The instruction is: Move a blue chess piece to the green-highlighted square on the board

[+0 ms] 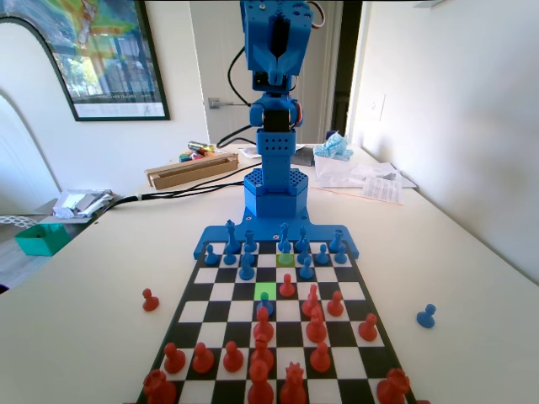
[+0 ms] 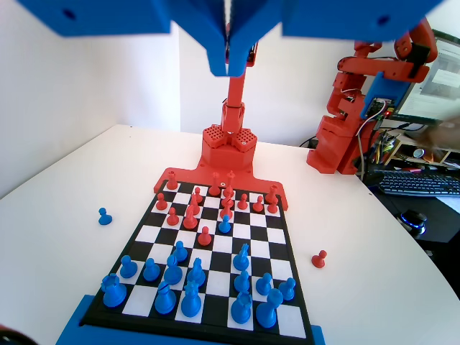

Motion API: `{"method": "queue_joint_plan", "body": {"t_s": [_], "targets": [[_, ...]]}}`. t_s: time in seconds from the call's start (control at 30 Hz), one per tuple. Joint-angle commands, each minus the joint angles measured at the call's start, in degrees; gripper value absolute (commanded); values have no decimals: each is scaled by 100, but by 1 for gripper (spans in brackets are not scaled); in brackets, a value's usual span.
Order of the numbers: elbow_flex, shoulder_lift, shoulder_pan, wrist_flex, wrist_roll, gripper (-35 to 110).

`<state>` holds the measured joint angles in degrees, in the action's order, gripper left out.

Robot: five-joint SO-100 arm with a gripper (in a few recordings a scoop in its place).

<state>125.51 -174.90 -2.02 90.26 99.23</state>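
The board (image 1: 195, 292) lies in front of the blue arm (image 1: 274, 160), which stands upright at its far end. In the wrist view my gripper (image 2: 228, 52) hangs high above the board (image 2: 293, 273), jaws shut together with nothing between them. The green-highlighted square (image 1: 265, 291) is bare. One blue pawn (image 1: 266, 305) stands just beyond it toward the camera, among red pieces; the wrist view shows this pawn (image 2: 225, 224) mid-board. Other blue pawns (image 1: 246, 269) stand near the arm's base. A duller olive square (image 1: 286, 259) lies two rows farther back.
A loose blue pawn (image 1: 426, 316) stands on the table right of the board in the fixed view, and a loose red pawn (image 1: 150, 300) on the left. Red pieces (image 1: 315, 324) crowd the near rows. Boxes and papers (image 1: 189, 170) lie behind the arm.
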Motion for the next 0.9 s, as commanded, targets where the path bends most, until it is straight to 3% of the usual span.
{"method": "queue_joint_plan", "body": {"t_s": [0.0,0.87], "targets": [[-44,-18,-18,-26,62,1],[-44,-18,-18,-26,62,6]]}}
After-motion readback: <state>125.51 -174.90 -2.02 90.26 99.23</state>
